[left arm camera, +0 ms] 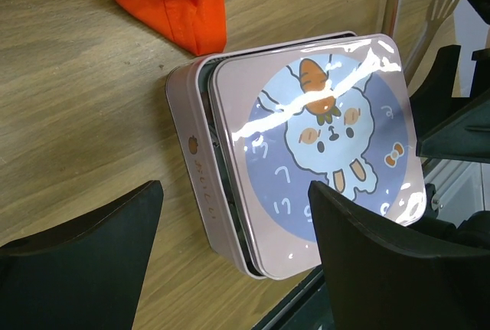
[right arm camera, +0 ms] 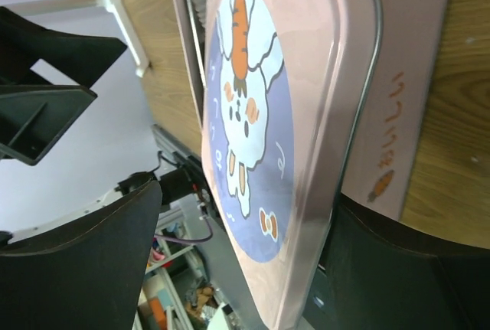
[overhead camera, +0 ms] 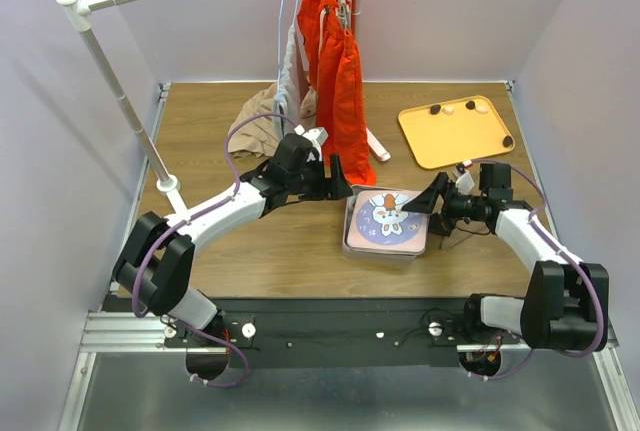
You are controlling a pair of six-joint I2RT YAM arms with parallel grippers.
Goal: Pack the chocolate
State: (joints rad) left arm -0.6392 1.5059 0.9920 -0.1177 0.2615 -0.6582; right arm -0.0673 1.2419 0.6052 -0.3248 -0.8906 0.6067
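The chocolate (overhead camera: pixel 436 108) lies on the yellow tray (overhead camera: pixel 455 141) at the tabletop's (overhead camera: pixel 250 251) far right, nearer the right fingers (right arm camera: pixel 76 269), which, like the left fingers (left arm camera: pixel 76 253), stand wide and empty beside the pink tin (overhead camera: pixel 385 223), whose lid (left arm camera: pixel 321 138) sits askew.

1. The tin (overhead camera: pixel 386 226) filled the gap between the left tool (overhead camera: pixel 340 179) and the right tool (overhead camera: pixel 438 206).
2. Hanging orange clothes (overhead camera: pixel 345 91) crowded the space behind it.
3. Bare tabletop (overhead camera: pixel 280 261) in front left room to pass.
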